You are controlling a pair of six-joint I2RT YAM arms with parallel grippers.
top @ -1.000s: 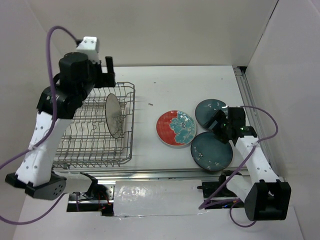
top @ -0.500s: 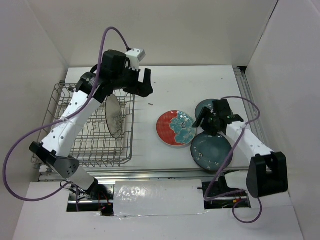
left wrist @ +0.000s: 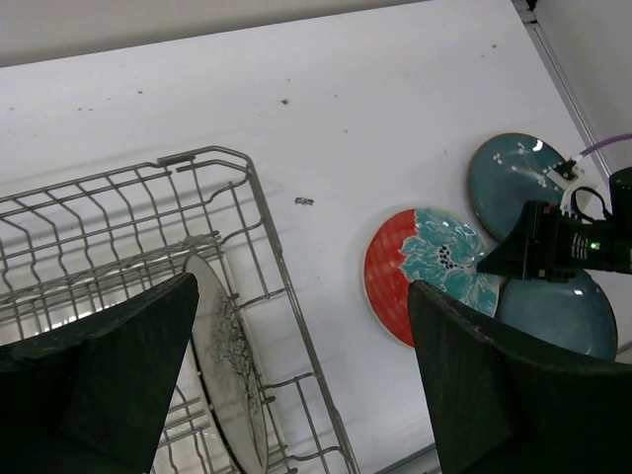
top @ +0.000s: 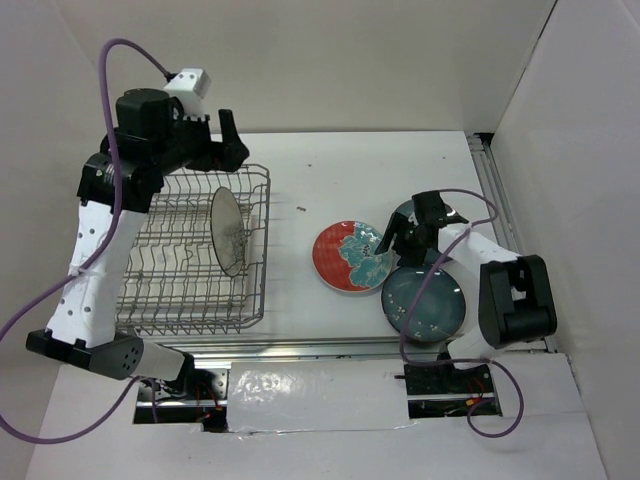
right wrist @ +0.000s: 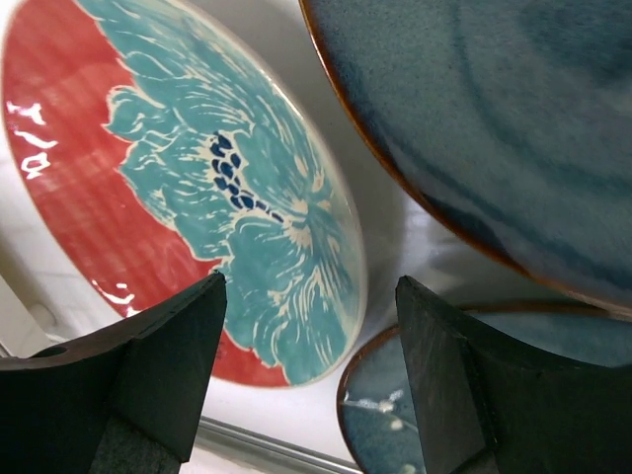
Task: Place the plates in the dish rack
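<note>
- Swung back from the right rim of the dish rack [top: 262, 250], the left pincer [top: 232, 140] is now held high over the rack's far edge, toward the far-left corner of the counter [top: 350, 170]. Its fingers are spread wide and nothing is carried.
- The right pincer [top: 385, 240] has been brought leftward and lower, to the right rim of the red plate [top: 351, 257]. Its fingers are apart, and in the wrist view that rim is seen between them, not yet gripped.
- The cream plate [top: 229, 230] is seen standing on edge among the tines of the rack, which is set along the counter's left edge.
- Three plates are left flat toward the right edge: the red one, the far teal plate [top: 408, 215] and the near teal plate [top: 423, 300] close beside it.
- One plate is judged loaded, and the red plate is judged the next to be taken.
</note>
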